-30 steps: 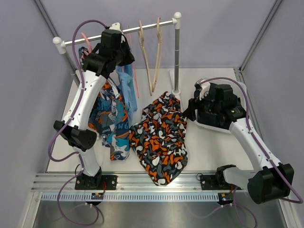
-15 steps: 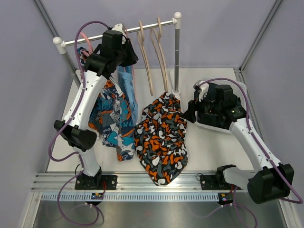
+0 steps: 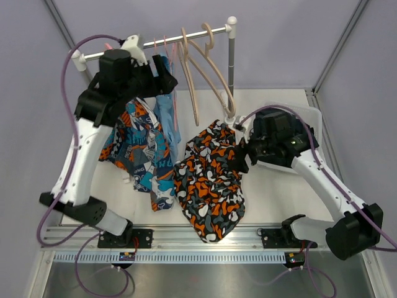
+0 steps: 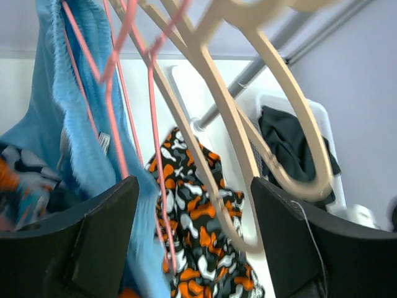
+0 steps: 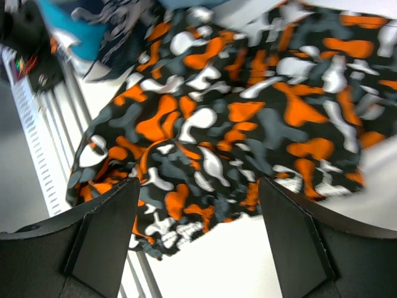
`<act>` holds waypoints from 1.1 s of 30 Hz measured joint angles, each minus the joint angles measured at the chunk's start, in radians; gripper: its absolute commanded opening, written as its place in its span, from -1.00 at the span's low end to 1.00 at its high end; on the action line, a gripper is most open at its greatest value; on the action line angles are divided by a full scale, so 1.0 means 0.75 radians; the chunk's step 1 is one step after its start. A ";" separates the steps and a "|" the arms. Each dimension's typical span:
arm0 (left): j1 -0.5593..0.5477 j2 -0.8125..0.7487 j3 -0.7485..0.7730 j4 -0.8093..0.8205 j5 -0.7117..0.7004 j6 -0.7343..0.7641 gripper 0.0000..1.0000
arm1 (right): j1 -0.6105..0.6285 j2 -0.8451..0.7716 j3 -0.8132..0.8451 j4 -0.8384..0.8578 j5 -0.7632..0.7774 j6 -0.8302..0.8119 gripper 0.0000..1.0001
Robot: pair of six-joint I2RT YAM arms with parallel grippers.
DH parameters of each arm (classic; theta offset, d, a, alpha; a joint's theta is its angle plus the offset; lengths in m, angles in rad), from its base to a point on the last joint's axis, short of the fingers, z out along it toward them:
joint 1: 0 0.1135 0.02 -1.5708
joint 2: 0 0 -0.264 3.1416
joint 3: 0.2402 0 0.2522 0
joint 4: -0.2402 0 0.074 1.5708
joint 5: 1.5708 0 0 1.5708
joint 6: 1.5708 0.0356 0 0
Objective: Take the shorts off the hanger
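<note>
The white table [image 3: 273,192] fills the middle of the top view, with a clothes rail [image 3: 186,36] across the upper left. The camouflage shorts [image 3: 211,180] lie flat on the table at centre. Their long axis runs nearly straight up and down the frame, from the foot of the rail's post [image 3: 231,68] to the table's lower edge. Which end is the waistband cannot be made out.

Left of them hang a teal patterned garment [image 3: 142,155] and a light blue garment [image 3: 167,118], partly hidden by the left arm. Pale wooden hangers [image 3: 208,68] hang bare and tilted on the rail.

The white bin [image 3: 313,118] at right is largely covered by the right arm. The left wrist view shows dark shorts [image 4: 288,146] inside it; whether one pair or two is unclear.

The left gripper [image 4: 195,205] is spread wide at the pink hangers [image 4: 152,124], blurred blue cloth against its left finger. The right gripper [image 5: 198,248] is spread over the camouflage shorts, holding nothing.
</note>
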 measured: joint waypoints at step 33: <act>-0.001 -1.542 -1.395 0.077 -0.185 -0.066 0.86 | 0.783 0.592 -0.124 0.242 0.853 0.035 -1.00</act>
